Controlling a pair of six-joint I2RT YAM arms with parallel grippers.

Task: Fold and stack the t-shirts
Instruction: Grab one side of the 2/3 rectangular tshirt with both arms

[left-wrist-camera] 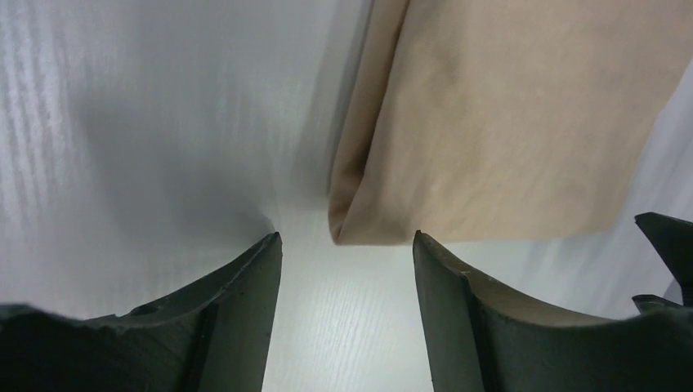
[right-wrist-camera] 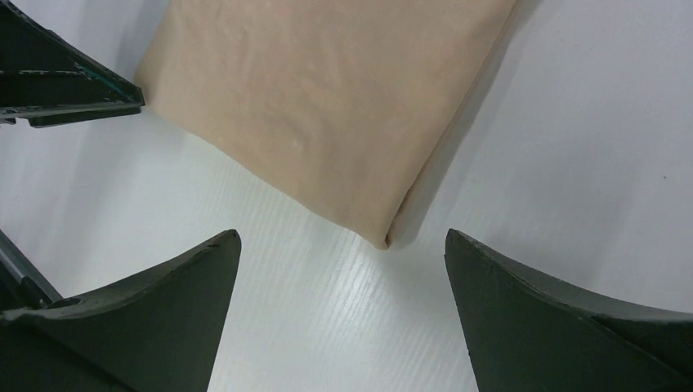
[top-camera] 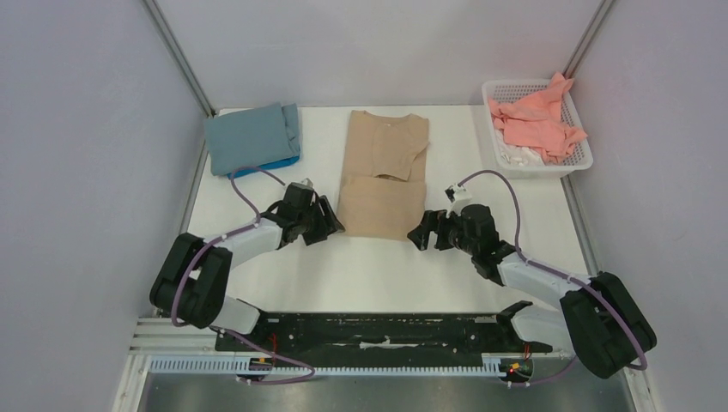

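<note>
The beige-tan t-shirt (top-camera: 382, 184) lay flat in the middle of the white table (top-camera: 369, 275). Its lower half was folded up over itself, and its neckline pointed toward the far wall. Both arms reached in low toward the near edge of that fold, one at each corner.

The left gripper (left-wrist-camera: 347, 245) sat just off the shirt's near-left corner. Its jaws were spread, with only bare tabletop between them, and the cloth's folded corner lay just ahead of the gap. The right gripper (right-wrist-camera: 342, 235) stood wide apart at the near-right corner. It held nothing, and the corner of the fabric lay just beyond the line of its fingertips. Neither gripper had hold of the cloth.

At the far-left corner of the table a dusty grey-blue t-shirt (top-camera: 253, 137) rested folded on top of a bright blue t-shirt (top-camera: 262, 167), whose edge peeked out underneath. At the far right a salmon pink t-shirt (top-camera: 536, 120) was heaped loosely in the white lattice basket (top-camera: 577, 159), spilling above its rim. Something white showed beneath it, possibly more cloth, though I could not make it out.
</note>
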